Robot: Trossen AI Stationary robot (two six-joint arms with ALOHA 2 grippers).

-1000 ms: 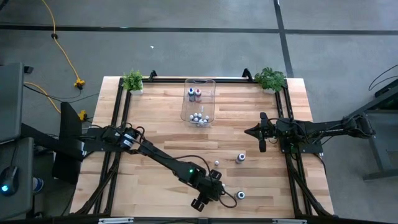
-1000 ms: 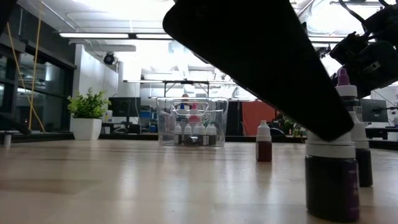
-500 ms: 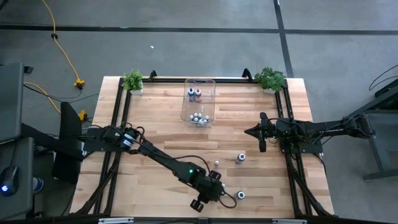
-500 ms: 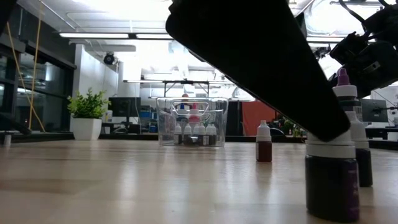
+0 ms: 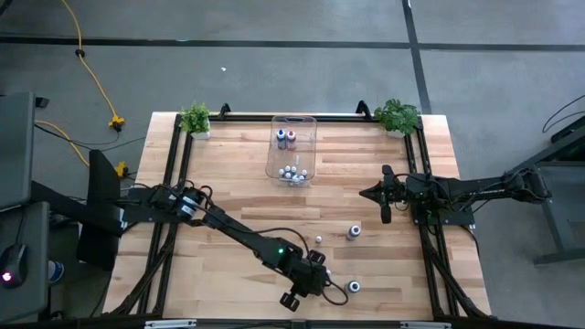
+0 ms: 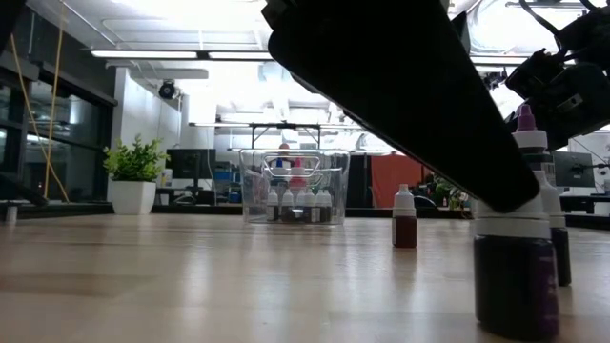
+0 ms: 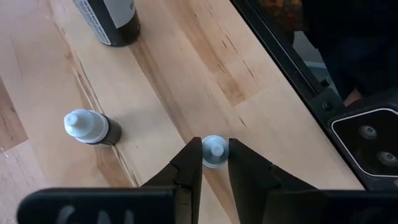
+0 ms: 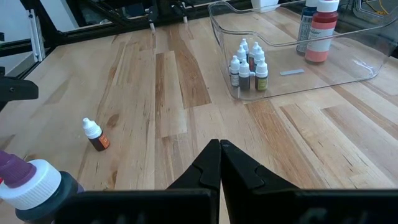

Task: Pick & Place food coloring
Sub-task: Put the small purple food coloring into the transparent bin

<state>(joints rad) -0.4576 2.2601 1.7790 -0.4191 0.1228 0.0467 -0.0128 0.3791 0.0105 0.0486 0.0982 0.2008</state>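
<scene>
From above, the left gripper [image 5: 322,280] is reaching over the near edge of the desk [image 5: 238,196], next to a white-capped bottle [image 5: 354,286]; a tiny bottle [image 5: 318,240] and a larger one [image 5: 353,232] are standing just beyond it. The right gripper [image 5: 384,212] is waiting over the desk's right side. The bin [image 5: 293,146] is sitting at the far middle, holding more bottles. At desk level, the left arm is crossing the frame above a dark bottle [image 6: 516,281] in the foreground, with a small brown bottle [image 6: 404,218] standing farther back. In the left wrist view, the left fingers [image 7: 193,163] are pressing on both sides of the white cap [image 7: 214,151] of a bottle standing on the desk. In the right wrist view, the right fingers [image 8: 211,160] are lying clenched together, grasping nothing.
</scene>
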